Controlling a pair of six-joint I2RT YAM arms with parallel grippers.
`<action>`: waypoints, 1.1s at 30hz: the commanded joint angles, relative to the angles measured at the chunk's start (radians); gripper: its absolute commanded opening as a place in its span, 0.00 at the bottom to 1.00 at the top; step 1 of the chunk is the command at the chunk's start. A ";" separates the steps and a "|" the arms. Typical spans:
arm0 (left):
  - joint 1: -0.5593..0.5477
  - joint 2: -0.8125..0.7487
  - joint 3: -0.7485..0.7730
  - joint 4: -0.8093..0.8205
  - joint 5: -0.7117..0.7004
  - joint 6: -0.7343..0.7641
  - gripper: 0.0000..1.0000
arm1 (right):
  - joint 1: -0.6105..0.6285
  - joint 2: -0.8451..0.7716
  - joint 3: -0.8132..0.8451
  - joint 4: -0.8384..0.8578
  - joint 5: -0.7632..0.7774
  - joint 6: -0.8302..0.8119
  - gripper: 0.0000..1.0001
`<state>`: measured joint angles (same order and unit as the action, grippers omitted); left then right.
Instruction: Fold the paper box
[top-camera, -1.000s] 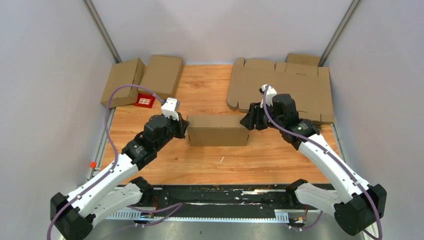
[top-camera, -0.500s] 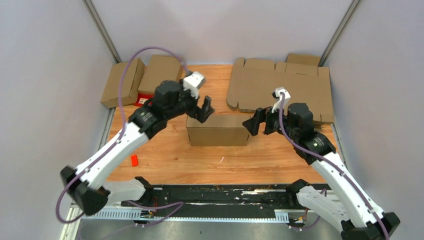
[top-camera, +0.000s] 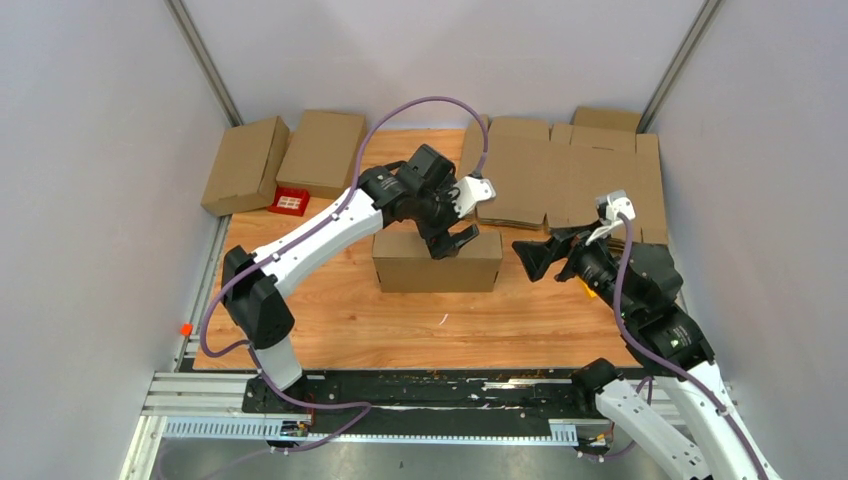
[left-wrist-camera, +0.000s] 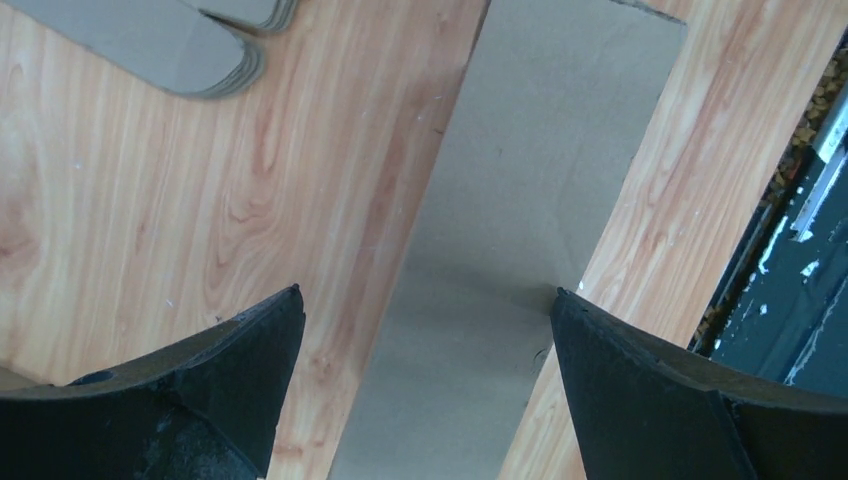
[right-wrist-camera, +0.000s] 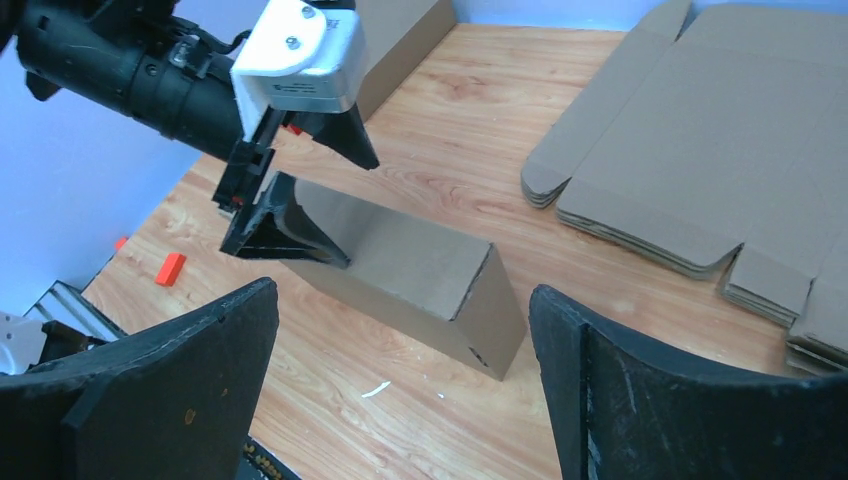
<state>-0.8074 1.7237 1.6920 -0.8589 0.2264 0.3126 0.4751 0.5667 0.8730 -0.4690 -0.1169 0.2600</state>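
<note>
The brown paper box (top-camera: 437, 262) stands closed on the wooden table's middle. My left gripper (top-camera: 452, 238) hovers over its top, jaws open wide and pointing down, holding nothing. From the left wrist the box top (left-wrist-camera: 530, 200) runs between the spread fingers, and the left gripper (left-wrist-camera: 427, 292) straddles its width without touching. My right gripper (top-camera: 535, 255) is open a short way off the box's right end. The right wrist view has the box (right-wrist-camera: 420, 270) ahead of the right gripper (right-wrist-camera: 403, 290), with the left gripper (right-wrist-camera: 300, 190) above the box's far end.
A stack of flat cardboard blanks (top-camera: 570, 180) lies at the back right. Two folded boxes (top-camera: 245, 163) (top-camera: 323, 150) and a red item (top-camera: 290, 201) sit at the back left. A small orange piece (top-camera: 185, 328) lies by the left edge. A black rail (top-camera: 440, 390) runs along the near edge.
The left arm left the box's left end, moved across to above the box, and opened. The right gripper pulled back rightward from the box's right end and opened.
</note>
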 joint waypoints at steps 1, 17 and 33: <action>-0.025 0.034 0.039 -0.108 -0.057 0.110 1.00 | 0.002 0.000 -0.023 0.017 0.048 -0.008 0.96; -0.026 0.044 0.052 -0.169 0.156 0.167 1.00 | 0.002 0.025 -0.035 0.035 0.054 -0.005 0.94; -0.019 -0.029 0.058 -0.150 0.136 0.150 1.00 | 0.002 0.003 -0.045 0.041 0.059 -0.002 0.93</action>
<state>-0.8322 1.7607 1.7382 -1.0134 0.3576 0.4522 0.4751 0.5842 0.8310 -0.4717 -0.0608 0.2596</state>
